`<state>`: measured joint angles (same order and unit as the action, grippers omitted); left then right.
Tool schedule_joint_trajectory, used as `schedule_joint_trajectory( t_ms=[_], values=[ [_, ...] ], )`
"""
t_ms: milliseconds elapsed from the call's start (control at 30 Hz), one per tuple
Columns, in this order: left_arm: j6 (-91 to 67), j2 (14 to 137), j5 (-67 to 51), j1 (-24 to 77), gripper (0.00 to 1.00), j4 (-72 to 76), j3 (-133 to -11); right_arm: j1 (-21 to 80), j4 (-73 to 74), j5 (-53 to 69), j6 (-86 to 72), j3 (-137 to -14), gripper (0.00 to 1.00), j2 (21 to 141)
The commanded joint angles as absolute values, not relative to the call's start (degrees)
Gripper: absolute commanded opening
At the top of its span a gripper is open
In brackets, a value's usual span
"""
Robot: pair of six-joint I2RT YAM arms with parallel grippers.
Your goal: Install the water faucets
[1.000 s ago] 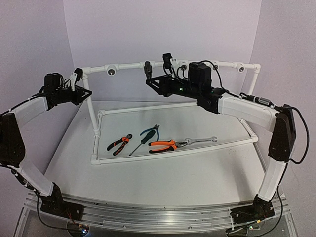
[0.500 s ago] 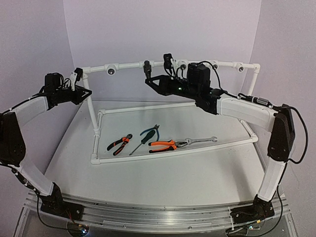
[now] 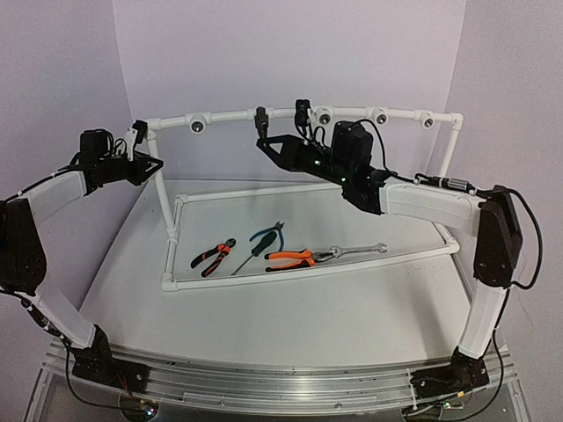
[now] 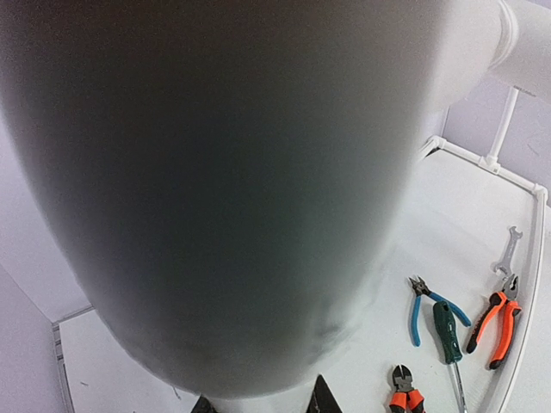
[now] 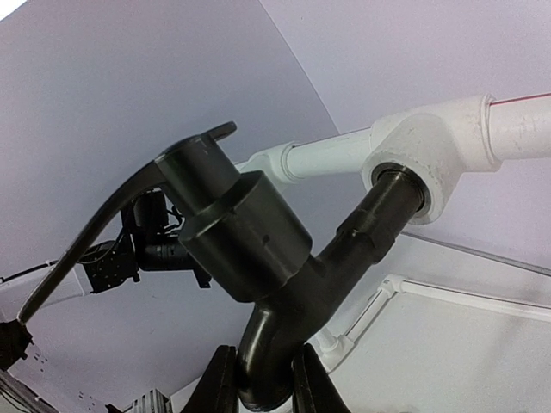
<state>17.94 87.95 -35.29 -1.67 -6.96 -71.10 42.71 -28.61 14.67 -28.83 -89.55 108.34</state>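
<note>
Water faucet (image 5: 284, 284): black. Narrow spout lowest, pinched between closed right fingers (image 5: 219, 383). Above it stubby round body and long curved lever. Stem seated in white tee fitting (image 5: 430, 142) on top rail of pipe frame (image 3: 220, 116). Right arm stretched up-left over desk (image 3: 308, 308). Left fingers (image 4: 323, 397) at frame's left corner, blurred white pipe filling view; cannot tell grip.

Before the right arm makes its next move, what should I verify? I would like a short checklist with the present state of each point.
1. Grip of right end effector on faucet, shut: ok.
2. Inlet of faucet inside tee fitting: ok.
3. Thread fully seated: cannot tell.
4. Hold of left end effector on pipe frame: cannot tell, pipe blocks its view.
5. Table pliers away from both arms: ok.
</note>
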Motion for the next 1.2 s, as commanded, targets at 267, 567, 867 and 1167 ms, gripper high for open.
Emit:
schedule_joint_trajectory(
  t_ms=[267, 567, 867, 1167],
  values=[
    [27.69, 89.65, -32.33, -0.18, 0.0, -19.07, -71.19, 43.37, -34.59, 4.73, -30.91, -89.49, 0.0, 110.21],
    [27.52, 89.66, -32.49, -0.18, 0.0, -18.81, -71.19, 44.01, -34.68, 2.07, -32.34, -88.97, 0.0, 110.73],
    [27.78, 89.94, -32.57, -0.18, 0.0, -18.87, -71.44, 44.14, -34.43, 1.17, -28.93, -86.86, 0.2, 107.48],
    [28.4, 91.02, -33.44, -0.18, 0.0, -19.71, -73.36, 44.12, -33.51, 0.31, -24.13, -80.72, 0.43, 100.04]
  ],
)
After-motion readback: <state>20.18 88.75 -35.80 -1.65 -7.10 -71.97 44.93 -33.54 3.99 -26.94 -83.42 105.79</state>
